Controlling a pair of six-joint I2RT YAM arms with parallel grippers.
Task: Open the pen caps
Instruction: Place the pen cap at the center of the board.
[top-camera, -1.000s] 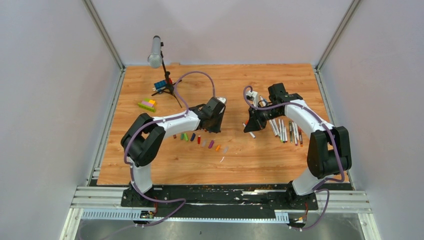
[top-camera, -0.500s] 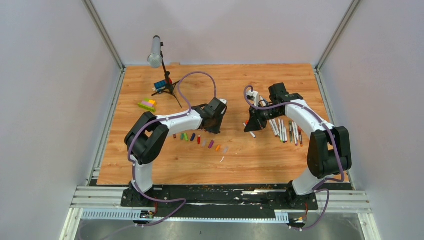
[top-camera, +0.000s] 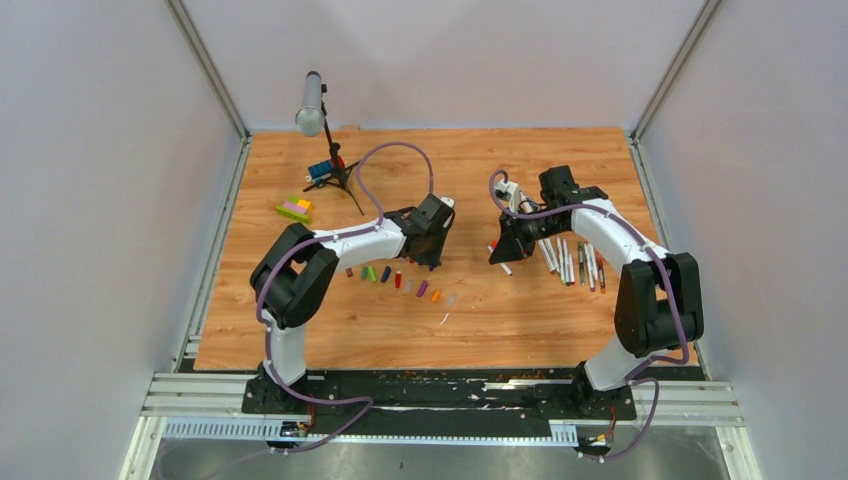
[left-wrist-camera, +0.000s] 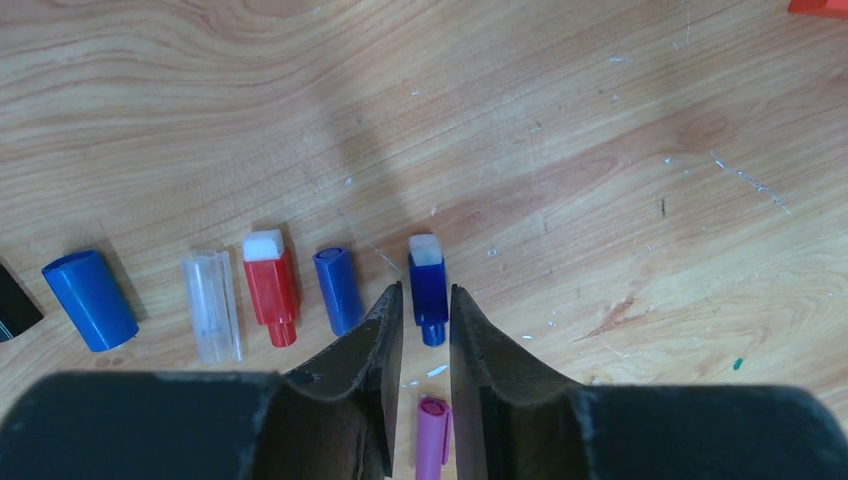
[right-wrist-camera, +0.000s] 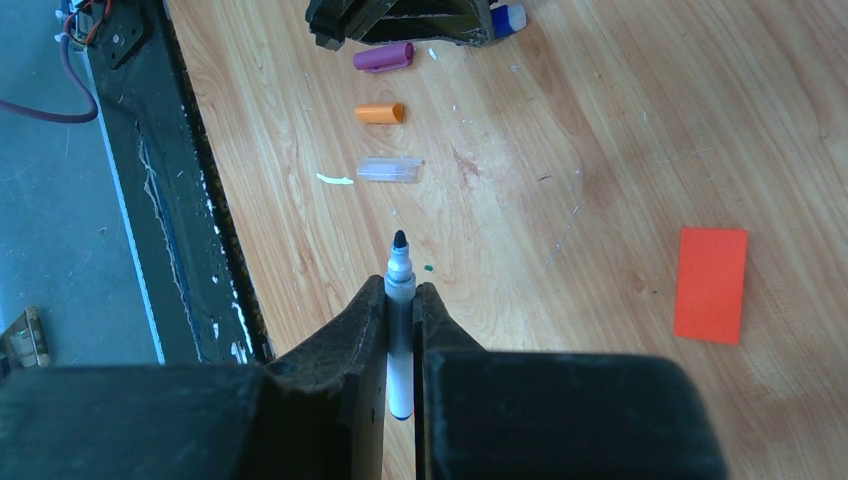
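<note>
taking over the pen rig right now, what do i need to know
Left pincer: open, tips flanking the dark blue cap, which lies on the table.
Right pincer: shut on an uncapped black-tipped pen.
Done: a row of loose caps lies beside the blue one.
To do: set that pen down; the pens piled on the right side may include capped ones, too small to tell.

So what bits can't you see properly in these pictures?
Left wrist view: the purple cap is partly hidden by the left gripper and cut by the bottom edge.
Left wrist view: an orange-red shape is cut off at the top right corner.
Top view: the pens by the right arm are too small to tell colours.
</note>
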